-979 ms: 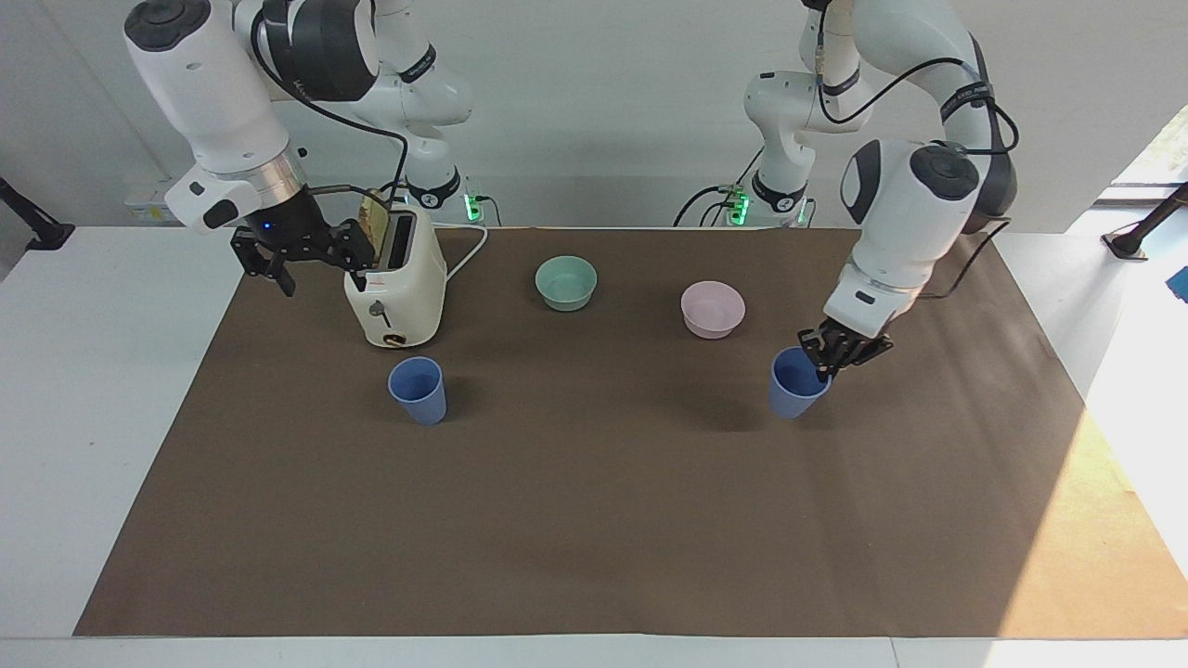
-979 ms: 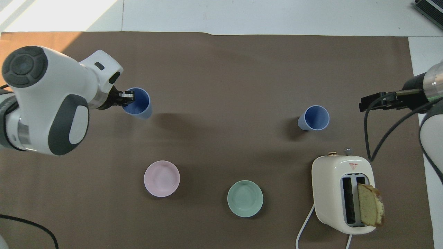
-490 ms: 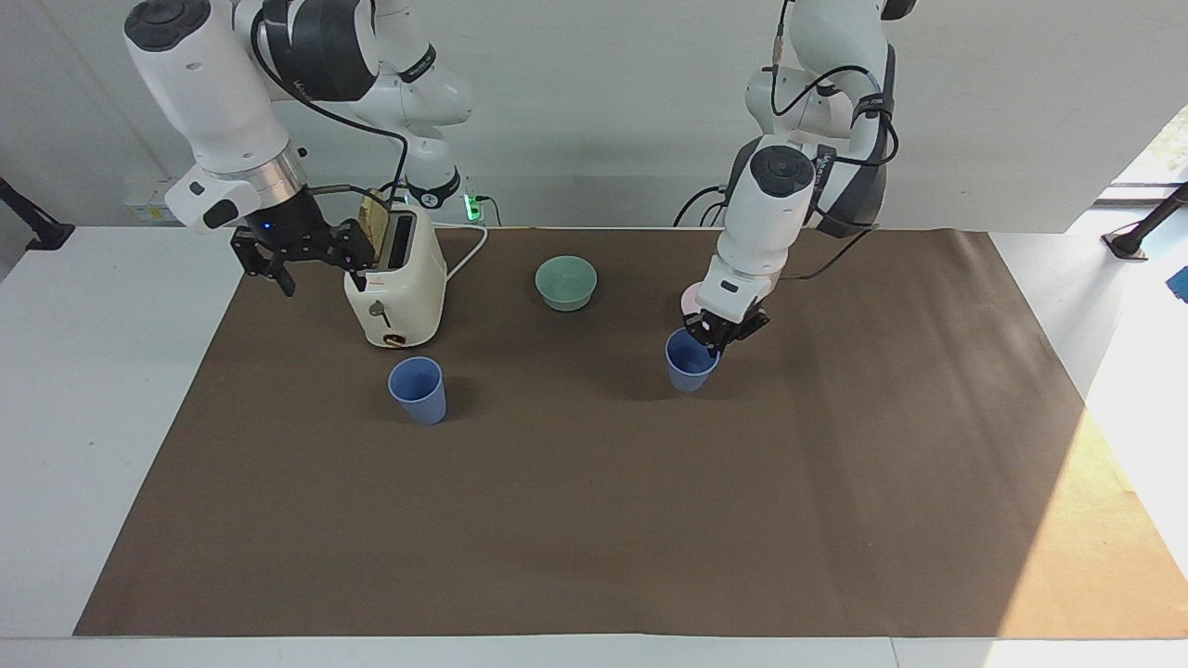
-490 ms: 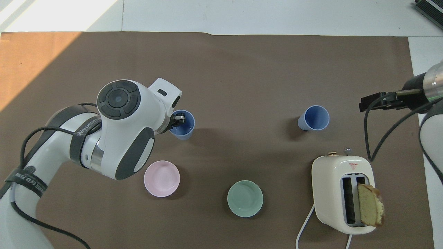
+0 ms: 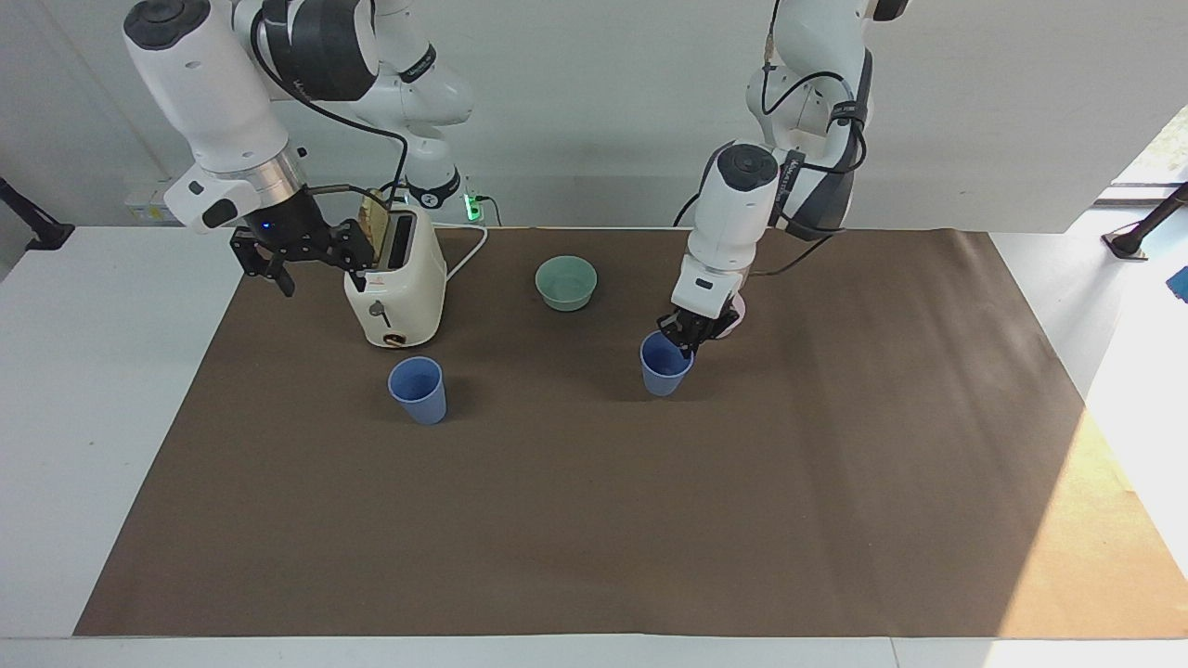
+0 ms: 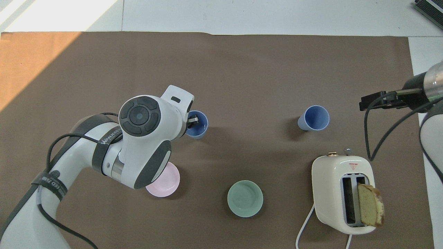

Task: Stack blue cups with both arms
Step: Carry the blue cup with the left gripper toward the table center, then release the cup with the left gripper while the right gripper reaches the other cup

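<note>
Now carrying held blue cup (image 5: 665,365) level in left pincer (image 5: 686,340), clamped on its rim, toward standing blue cup (image 5: 418,391), right pincer (image 5: 302,252) waiting wide beside toaster (image 5: 397,288).

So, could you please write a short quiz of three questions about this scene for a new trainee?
1. True or false: the left gripper is shut on the rim of a blue cup.
2. Which thing stands nearest to the other blue cup? A) toaster B) mint-green bowl C) pink bowl
3. Fill in: the right gripper waits open beside the ____.

Key: 1 true; 2 A; 3 toaster.
</note>
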Available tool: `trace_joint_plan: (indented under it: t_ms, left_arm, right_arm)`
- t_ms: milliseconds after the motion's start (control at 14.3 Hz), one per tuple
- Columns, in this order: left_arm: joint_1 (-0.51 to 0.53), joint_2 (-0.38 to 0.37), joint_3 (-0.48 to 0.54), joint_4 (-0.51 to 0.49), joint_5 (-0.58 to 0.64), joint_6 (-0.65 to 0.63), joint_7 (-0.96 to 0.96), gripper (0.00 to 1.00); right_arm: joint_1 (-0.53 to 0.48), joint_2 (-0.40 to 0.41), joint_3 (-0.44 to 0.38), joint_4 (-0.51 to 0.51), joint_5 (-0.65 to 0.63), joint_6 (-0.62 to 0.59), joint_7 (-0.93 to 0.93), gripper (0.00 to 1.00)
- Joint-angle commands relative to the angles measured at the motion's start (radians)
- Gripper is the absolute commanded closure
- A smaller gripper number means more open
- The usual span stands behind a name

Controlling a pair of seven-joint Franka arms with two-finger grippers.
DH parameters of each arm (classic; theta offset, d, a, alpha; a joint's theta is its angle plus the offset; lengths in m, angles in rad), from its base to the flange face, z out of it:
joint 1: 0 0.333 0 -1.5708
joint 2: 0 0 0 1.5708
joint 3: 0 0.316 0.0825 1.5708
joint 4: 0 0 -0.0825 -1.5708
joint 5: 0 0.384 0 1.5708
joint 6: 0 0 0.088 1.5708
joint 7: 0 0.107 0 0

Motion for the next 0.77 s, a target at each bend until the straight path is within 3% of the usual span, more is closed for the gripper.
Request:
trace_joint_plan:
  t_ms: [0,70,140,210,420,700]
  left_arm:
    - [-0.037,0.030,0.018,-0.022,-0.002,0.127,-0.094,0.86]
    - [-0.037,0.035,0.018,-0.016,-0.002,0.133,-0.094,0.45]
    - [-0.037,0.035,0.018,-0.014,-0.002,0.132,-0.083,0.12]
    - [-0.035,0.035,0.020,-0.011,-0.002,0.129,-0.069,0.00]
    - [-0.017,0.029,0.029,0.003,0.012,0.110,0.024,0.00]
    - [0.063,-0.063,0.037,0.043,0.012,-0.090,0.249,0.00]
  right_arm:
    - [0.007,-0.010,0.008,-0.008,0.015,0.013,-0.026,0.00]
    - [0.008,-0.007,0.008,-0.018,0.015,0.038,-0.028,0.00]
    - [0.008,-0.007,0.008,-0.033,0.015,0.069,-0.026,0.00]
    - [0.008,-0.007,0.008,-0.048,0.016,0.082,-0.026,0.00]
    - [0.008,0.012,0.008,-0.114,0.018,0.124,-0.020,0.00]
    - [0.008,0.081,0.010,-0.206,0.018,0.245,-0.012,0.00]
